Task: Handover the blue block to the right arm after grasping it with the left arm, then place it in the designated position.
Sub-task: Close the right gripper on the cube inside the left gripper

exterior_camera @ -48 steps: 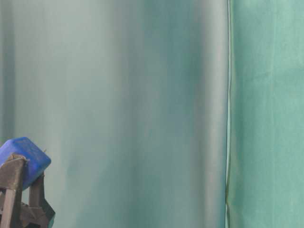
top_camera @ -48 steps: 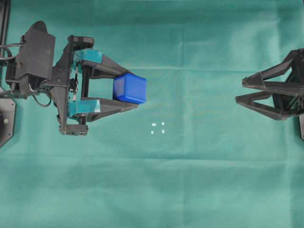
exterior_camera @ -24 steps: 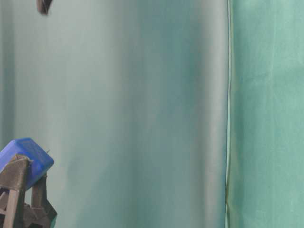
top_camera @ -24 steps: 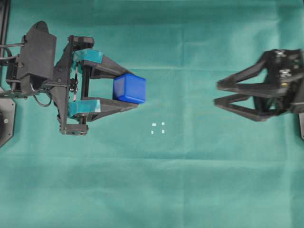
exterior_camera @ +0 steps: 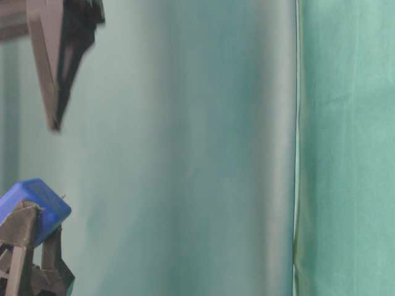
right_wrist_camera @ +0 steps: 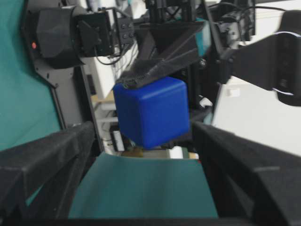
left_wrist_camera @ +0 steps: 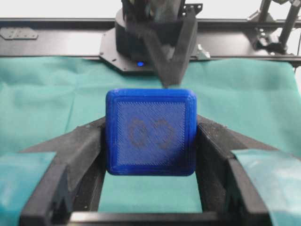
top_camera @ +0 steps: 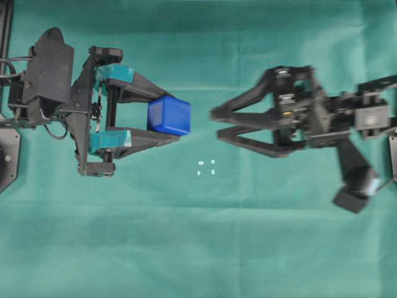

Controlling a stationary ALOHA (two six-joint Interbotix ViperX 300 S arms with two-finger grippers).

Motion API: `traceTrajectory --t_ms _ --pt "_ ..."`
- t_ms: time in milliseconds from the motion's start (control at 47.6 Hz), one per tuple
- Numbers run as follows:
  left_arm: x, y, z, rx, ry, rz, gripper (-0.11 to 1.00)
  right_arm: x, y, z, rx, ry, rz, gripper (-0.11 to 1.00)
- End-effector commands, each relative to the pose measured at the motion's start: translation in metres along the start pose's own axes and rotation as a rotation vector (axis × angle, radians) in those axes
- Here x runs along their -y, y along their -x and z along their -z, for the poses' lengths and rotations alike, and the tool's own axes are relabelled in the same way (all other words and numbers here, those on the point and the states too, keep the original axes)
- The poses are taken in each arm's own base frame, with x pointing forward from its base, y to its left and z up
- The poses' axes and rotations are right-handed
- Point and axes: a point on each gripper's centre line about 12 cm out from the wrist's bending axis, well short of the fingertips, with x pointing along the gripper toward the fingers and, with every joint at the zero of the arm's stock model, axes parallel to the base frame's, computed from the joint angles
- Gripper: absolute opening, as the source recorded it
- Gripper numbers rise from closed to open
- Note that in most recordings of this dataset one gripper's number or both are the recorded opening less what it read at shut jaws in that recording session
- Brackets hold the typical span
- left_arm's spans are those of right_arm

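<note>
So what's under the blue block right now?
Only green cloth shows below the blue block, held up by the left gripper. The white corner marks lie off to one side, not beneath it. The block's underside is hidden.

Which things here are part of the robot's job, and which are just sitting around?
Part of the job:
- blue block
- left gripper, holding the block
- right gripper, open, facing the block
- four white marks

Just there:
- green cloth
- black frame rail

Green cloth (top_camera: 205, 248) covers table; four white marks (top_camera: 206, 167) near centre.
</note>
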Motion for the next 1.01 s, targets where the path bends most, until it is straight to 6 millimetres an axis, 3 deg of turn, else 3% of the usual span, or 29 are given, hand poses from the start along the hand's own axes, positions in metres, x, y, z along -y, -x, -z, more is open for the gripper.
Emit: traceTrajectory --t_ms 0,231,483,881,986 --pt "0.000 0.002 -0.009 0.028 0.000 -0.001 0.47 0.016 -0.012 -0.003 0.011 0.014 0.031 0.94" --pt "0.000 0.000 -0.010 0.028 0.000 -0.001 0.47 0.021 -0.044 -0.001 0.011 0.056 0.025 0.94" --pt "0.000 0.000 -0.010 0.028 0.000 -0.001 0.47 0.025 -0.065 0.000 0.010 0.062 0.026 0.94" --pt "0.000 0.000 -0.010 0.025 0.000 -0.001 0.47 0.021 -0.067 0.004 -0.030 0.055 -0.004 0.94" --pt "0.000 0.000 -0.010 0.025 0.000 -0.001 0.47 0.017 -0.068 0.004 -0.059 0.047 -0.030 0.80"
